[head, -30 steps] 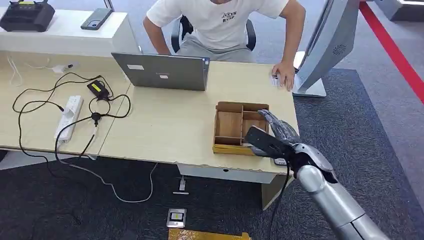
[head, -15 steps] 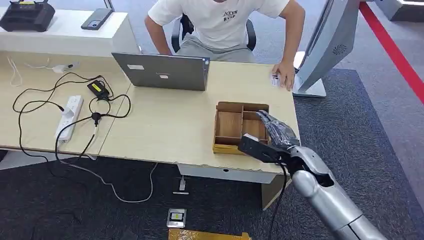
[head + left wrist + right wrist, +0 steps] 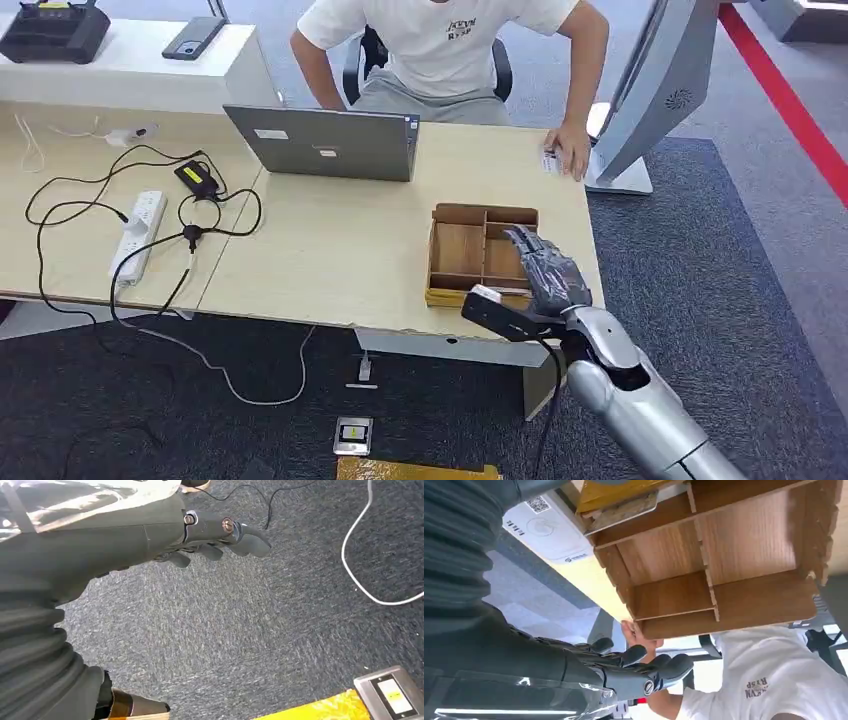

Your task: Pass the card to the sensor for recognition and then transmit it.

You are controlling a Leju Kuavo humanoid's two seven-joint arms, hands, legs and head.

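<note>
Over the tray's [image 3: 455,215] right half: right hand [image 3: 545,270], fingers stretched and apart, holding nothing. Looks like a flat tan card [image 3: 621,511] in the tray's near slot, though hard to tell for sure. Just beside the tray, on the surface [image 3: 330,240]: white reader [image 3: 549,530] with a QR code. Down over the carpet [image 3: 250,630]: left hand [image 3: 215,535], open, empty.

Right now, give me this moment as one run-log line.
right hand: over wooden tray, card grip unclear | left hand: hanging, holds nothing | person's hand: on desk
</note>
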